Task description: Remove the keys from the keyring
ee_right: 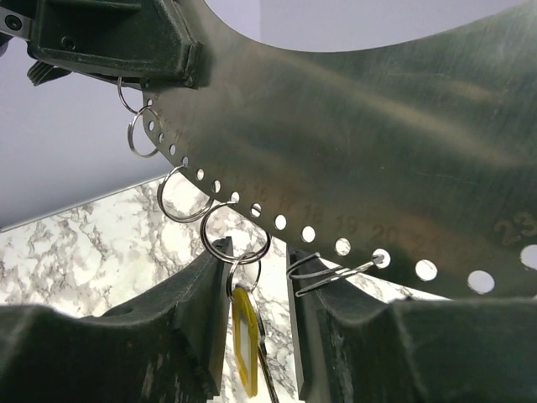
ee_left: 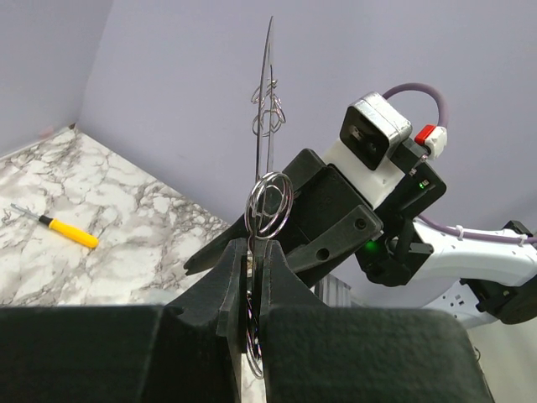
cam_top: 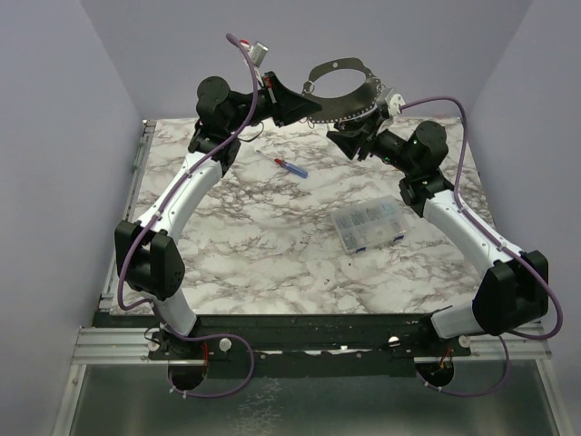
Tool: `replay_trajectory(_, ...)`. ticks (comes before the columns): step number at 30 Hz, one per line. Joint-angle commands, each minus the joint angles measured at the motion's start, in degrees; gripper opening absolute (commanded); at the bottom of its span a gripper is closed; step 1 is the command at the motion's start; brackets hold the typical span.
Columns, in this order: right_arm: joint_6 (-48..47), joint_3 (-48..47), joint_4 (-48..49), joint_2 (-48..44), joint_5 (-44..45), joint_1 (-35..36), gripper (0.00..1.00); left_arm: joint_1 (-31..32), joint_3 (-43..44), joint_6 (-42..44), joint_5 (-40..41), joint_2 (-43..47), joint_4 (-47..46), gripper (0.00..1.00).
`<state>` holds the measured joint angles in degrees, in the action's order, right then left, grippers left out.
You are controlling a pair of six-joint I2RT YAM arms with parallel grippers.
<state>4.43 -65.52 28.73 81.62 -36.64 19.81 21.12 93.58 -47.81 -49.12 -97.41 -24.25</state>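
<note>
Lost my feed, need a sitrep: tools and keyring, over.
Left tool shut on keyring, held aloft. Right tool open, jaws flanking yellow key. Wire loop hangs close by.

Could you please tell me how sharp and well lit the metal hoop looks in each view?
Top external: evenly lit, the large grey metal hoop small but clear. Left wrist: hoop edge-on, a thin glinting sliver; the left fingers near-black, detail lost. Right wrist: its band fills the frame, soft sheen, stamped numbers faint.

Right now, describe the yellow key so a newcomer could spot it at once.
Find the big grey keyring held up over the table's far edge. From its row of holes hang wire rings; the one the right gripper straddles carries the key, the only yellow piece on it.
</note>
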Motion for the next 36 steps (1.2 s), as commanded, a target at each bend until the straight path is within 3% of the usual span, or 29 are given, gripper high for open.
replay_trajectory(1, -0.1, 0.2, 2.3, 0.5, 0.4, 0.3, 0.38, 0.2, 0.4, -0.7, 0.4, 2.0, -2.0, 0.0)
replay_trajectory(7, 0.2, 1.0, 2.5, 0.3, -2.6, 0.3, 0.36, 0.2, 0.7, -0.6, 0.3, 1.8, -2.0, 0.0)
replay_trajectory(14, 1.5, 1.2, 2.1, 0.7, -2.8, 0.3, 0.52, 0.2, 1.4, -0.4, 0.5, 1.4, -1.9, 0.0)
replay_trajectory(22, 1.0, 1.9, 2.2, 0.5, -3.5, 0.3, 0.47, 0.1, 1.7, -0.4, 0.5, 1.2, -1.9, 0.0)
replay_trajectory(26, 1.0, 1.8, 1.0, 0.6, -0.1, 0.3, 0.72, 0.2, 2.0, 0.1, 1.9, 1.3, -1.2, 0.0)
replay_trajectory(36, -3.4, 3.6, 0.2, -1.2, 16.5, 4.2, 0.74, 0.8, 1.5, 1.8, 6.4, 2.1, 2.6, 0.0)
